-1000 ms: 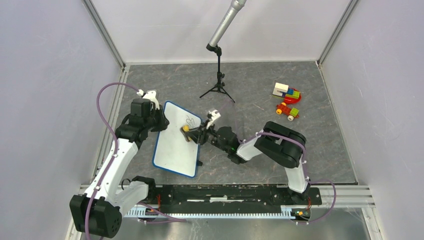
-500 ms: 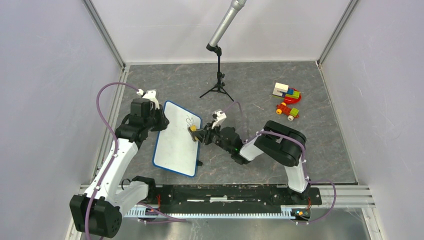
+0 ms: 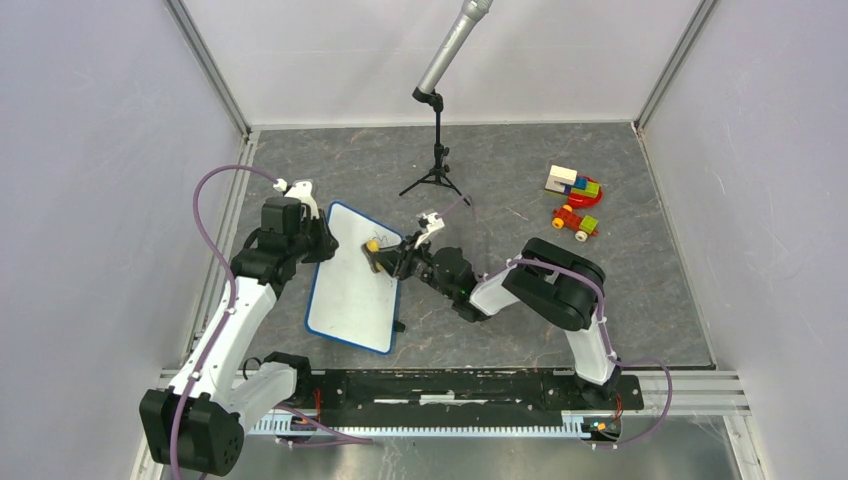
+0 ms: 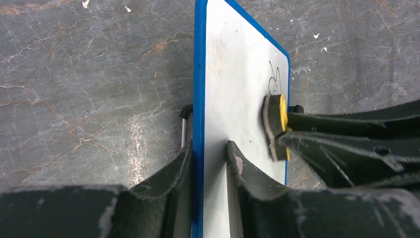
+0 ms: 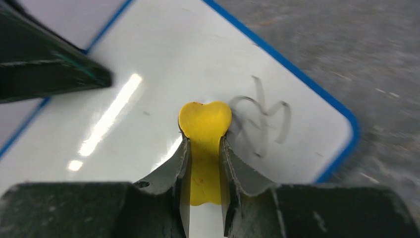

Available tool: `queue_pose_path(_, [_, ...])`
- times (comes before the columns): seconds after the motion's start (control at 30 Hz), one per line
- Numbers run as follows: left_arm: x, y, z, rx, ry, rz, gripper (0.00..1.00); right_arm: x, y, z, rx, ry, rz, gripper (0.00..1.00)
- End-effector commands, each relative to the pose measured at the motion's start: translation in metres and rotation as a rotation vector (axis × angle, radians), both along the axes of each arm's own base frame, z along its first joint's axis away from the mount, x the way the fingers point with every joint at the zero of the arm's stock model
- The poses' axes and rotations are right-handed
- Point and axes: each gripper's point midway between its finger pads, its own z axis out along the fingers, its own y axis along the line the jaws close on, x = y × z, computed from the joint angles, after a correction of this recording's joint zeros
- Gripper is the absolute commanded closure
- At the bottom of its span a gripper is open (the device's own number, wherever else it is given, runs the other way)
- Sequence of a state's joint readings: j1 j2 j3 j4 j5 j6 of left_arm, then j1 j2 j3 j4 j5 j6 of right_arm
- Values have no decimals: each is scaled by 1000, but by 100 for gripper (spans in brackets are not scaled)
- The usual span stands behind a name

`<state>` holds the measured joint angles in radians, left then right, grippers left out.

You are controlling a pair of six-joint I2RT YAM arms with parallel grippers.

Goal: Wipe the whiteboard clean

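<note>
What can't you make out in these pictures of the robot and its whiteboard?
- The scribble: blurred in the right wrist view, its left side behind the yellow eraser; too small overhead.
- The eraser's felt face: right wrist view, under its yellow back.
- Near end of the whiteboard: left wrist view, cut off by the bottom edge and left gripper.
- The toys: overhead, too small to identify.

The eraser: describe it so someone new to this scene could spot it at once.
Find the blue-rimmed whiteboard left of the table's centre. At its far right corner, the right gripper presses the eraser beside a black scribble. Only it has a yellow back.
</note>
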<state>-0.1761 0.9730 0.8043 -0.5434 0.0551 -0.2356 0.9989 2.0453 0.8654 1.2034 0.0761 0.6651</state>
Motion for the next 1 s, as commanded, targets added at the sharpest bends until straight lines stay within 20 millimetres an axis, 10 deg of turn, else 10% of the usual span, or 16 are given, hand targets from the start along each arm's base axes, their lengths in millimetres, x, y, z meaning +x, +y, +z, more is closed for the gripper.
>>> queue_pose_path(0.0, [-19, -13, -17, -12, 78, -85, 98, 1, -46, -90, -218, 139, -75, 83])
queue_pose_path(0.47, [-19, -11, -17, -5, 79, -80, 98, 9, 36, 19, -128, -25, 32, 83])
queue_pose_path(0.63, [-19, -11, -16, -4, 73, -79, 98, 31, 29, -15, -177, 28, -10, 82])
queue_pose_path(0.97, [-20, -12, -14, -2, 60, -83, 98, 36, -48, -92, -279, 167, -118, 82])
